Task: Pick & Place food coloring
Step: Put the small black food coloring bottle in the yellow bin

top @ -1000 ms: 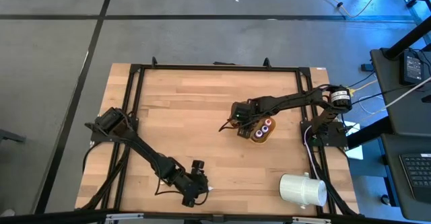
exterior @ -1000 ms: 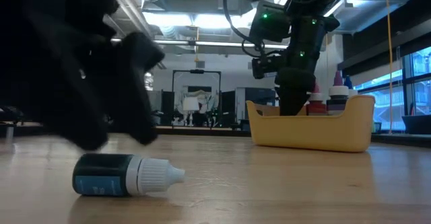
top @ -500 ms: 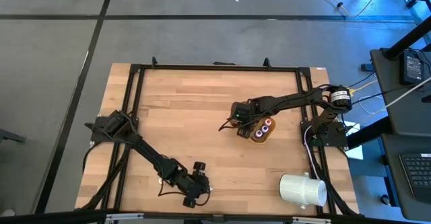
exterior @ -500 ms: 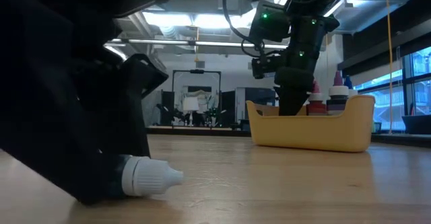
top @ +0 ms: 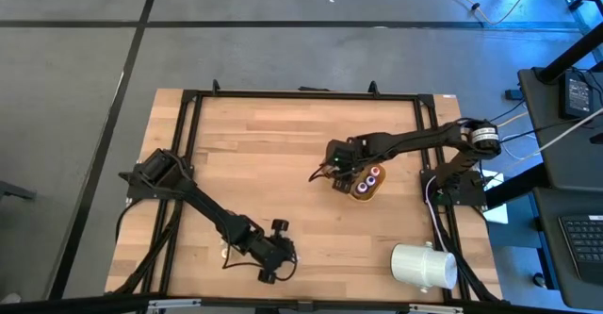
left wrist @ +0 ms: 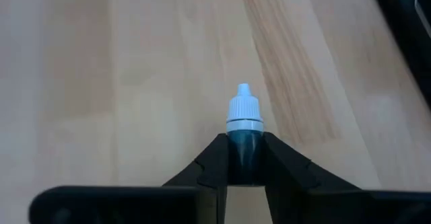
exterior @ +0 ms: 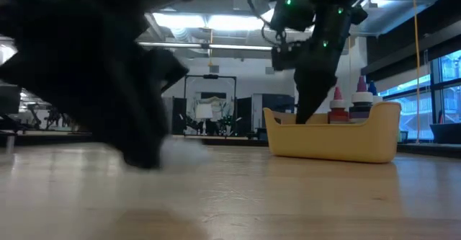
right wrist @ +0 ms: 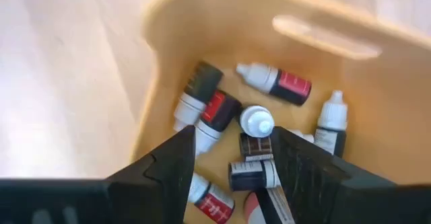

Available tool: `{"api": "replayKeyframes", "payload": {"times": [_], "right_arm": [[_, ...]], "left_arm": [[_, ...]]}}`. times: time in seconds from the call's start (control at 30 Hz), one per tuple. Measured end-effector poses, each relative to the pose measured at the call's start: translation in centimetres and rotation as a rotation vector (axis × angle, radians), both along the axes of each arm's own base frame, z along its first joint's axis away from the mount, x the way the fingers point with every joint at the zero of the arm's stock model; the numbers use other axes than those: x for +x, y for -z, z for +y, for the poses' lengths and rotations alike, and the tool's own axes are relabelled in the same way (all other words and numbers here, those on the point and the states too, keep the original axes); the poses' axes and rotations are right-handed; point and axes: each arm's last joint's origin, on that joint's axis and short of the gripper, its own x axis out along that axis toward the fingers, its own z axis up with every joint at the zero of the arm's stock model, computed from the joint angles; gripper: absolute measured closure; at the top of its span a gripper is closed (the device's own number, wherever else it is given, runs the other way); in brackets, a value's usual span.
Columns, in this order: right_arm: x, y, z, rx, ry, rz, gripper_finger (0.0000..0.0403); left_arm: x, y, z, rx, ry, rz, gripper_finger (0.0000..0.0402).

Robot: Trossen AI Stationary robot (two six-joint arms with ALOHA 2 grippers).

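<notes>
Wooden table (left wrist: 101,62) beneath white-capped dropper bottle (left wrist: 242,126), clamped between left tool (left wrist: 241,160) fingers.

Left arm stretched from left counter edge toward near edge, low over counter. Left gripper (left wrist: 243,158) near front edge, fingers (left wrist: 210,167) clamped on dark body of white-capped food coloring bottle (left wrist: 243,120). Right arm reaching in from right side toward counter middle, wrist angled down. Right gripper (right wrist: 232,158) hanging over bowl (right wrist: 377,103), fingers spread, holding nothing.
</notes>
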Motion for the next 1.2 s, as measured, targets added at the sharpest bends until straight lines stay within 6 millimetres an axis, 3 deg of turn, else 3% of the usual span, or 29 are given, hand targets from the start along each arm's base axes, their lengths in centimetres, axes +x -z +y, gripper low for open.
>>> {"api": "replayKeyframes", "payload": {"times": [0.3,0.53,0.67,0.8,1.2], "right_arm": [[-1.0,-4.3,0.3,0.008,-0.031,-0.187,0.0207],[0.3,-5.7,3.4,0.114,-0.462,-0.406,0.0207],[0.4,-5.9,4.5,0.101,-0.584,-0.442,0.0207],[0.3,-5.8,4.7,0.021,-0.582,-0.423,0.0207],[-0.2,-5.4,4.6,-0.019,-0.584,-0.343,0.0207]], "left_arm": [[1.2,-2.5,3.4,0.119,-0.140,-0.089,0.0328],[3.2,-3.0,8.4,0.225,-0.323,-0.139,0.0322],[4.3,-3.2,10.8,0.193,-0.385,-0.164,0.0321],[5.2,-3.7,12.3,0.106,-0.388,-0.209,0.0323],[6.5,-4.9,14.3,0.035,-0.425,-0.336,0.0324]]}}
